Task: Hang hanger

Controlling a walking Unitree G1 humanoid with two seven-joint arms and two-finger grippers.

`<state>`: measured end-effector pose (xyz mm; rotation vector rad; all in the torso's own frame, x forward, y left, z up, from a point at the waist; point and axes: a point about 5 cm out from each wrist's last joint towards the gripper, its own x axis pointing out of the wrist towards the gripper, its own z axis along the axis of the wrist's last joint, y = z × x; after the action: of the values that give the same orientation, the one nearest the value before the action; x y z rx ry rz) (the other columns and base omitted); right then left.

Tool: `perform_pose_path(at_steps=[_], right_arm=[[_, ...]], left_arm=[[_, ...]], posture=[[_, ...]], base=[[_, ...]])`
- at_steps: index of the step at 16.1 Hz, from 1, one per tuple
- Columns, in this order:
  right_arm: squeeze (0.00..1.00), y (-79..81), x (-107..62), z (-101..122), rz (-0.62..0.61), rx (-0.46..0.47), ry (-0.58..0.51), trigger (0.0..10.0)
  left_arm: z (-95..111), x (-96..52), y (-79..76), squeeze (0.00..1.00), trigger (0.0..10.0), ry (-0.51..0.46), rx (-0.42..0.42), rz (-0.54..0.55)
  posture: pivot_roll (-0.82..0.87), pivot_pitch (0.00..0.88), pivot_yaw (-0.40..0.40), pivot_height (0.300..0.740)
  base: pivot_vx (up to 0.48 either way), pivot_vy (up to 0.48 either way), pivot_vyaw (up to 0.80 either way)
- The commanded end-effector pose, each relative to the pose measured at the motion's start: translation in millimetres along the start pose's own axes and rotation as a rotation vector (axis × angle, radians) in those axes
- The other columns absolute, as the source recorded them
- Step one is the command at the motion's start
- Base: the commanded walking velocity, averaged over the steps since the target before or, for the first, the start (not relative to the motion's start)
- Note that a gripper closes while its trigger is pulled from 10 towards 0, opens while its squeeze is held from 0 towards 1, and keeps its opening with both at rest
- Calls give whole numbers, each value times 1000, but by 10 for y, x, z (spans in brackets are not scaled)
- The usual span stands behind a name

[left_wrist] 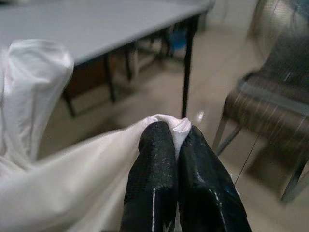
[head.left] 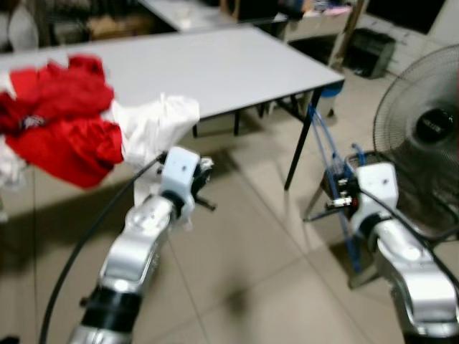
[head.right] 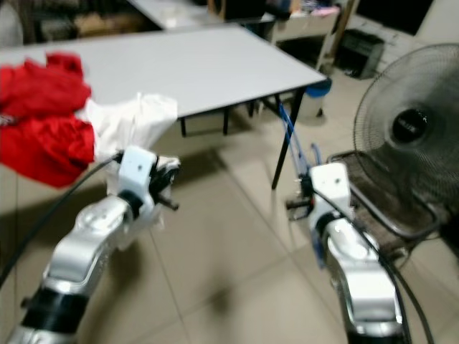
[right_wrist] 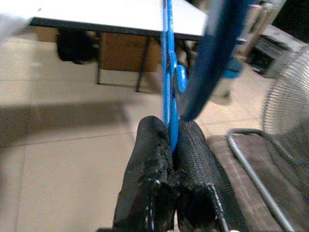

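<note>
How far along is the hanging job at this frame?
Done: both items are picked up. In hand: the right claw is shut on the blue hanger, and the left claw pinches the white garment. Left: getting the garment onto the hanger and hanging it.

Between my left gripper (left_wrist: 177, 137)'s matt, finely grained black fingers sits soft white cloth (left_wrist: 58, 183), smooth and lightly creased. My right gripper (right_wrist: 173, 133)'s rough, textured fingers clamp a glossy blue plastic hanger (right_wrist: 167, 72). Beyond it stands a smooth matt grey table (head.left: 215, 68) over faintly shiny floor tiles (head.left: 237, 272).
</note>
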<state>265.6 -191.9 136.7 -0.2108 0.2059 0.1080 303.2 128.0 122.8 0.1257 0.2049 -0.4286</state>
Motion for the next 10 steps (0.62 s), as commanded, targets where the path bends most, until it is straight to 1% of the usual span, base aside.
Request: perform_pose_path(at_steps=[1,2,3,4,5,6,7,8,9,10], right_arm=[[0,-84,-30,-27,-17,-13,22,10000],[0,-75,-45,-63,20,-26,42,10000],[0,-43,-79,-117,99,-41,70,10000],[0,-5,-138,-160,203,-60,87,10000],[0,-3,-181,-179,255,-62,91,10000],[0,-33,-241,-212,322,-89,101,10000],[0,-59,-309,-238,398,-119,108,10000],[0,-64,-329,-244,417,-127,110,10000],[0,-72,-390,-259,484,-135,118,10000],[0,-69,-434,-266,534,-137,123,10000]], left_arm=[[14,31,-52,0,0,17,4,-47],[-49,26,-92,0,0,73,19,-107],[-143,7,-113,0,0,161,35,-163],[-262,-35,-93,0,0,277,58,-218],[-332,-76,-30,0,0,349,125,-242],[-364,-102,89,0,0,431,139,-233],[-312,-90,170,0,0,467,116,-221],[-287,-82,188,0,0,472,104,-218],[-204,-33,208,0,588,458,54,-199],[-127,17,220,0,627,439,18,-186]], posture=[[-111,0,-29,740],[-110,0,-28,740],[-109,0,-25,740],[-106,0,-23,740],[-106,0,-18,740],[-106,0,-13,740],[-105,0,-1,740],[-105,0,1,740],[-106,0,5,740],[-107,0,10,740]], base=[[0,0,0],[0,0,0],[0,0,0],[0,0,0],[0,0,0],[0,0,0],[0,0,0],[0,0,0],[0,0,0],[0,0,0]])
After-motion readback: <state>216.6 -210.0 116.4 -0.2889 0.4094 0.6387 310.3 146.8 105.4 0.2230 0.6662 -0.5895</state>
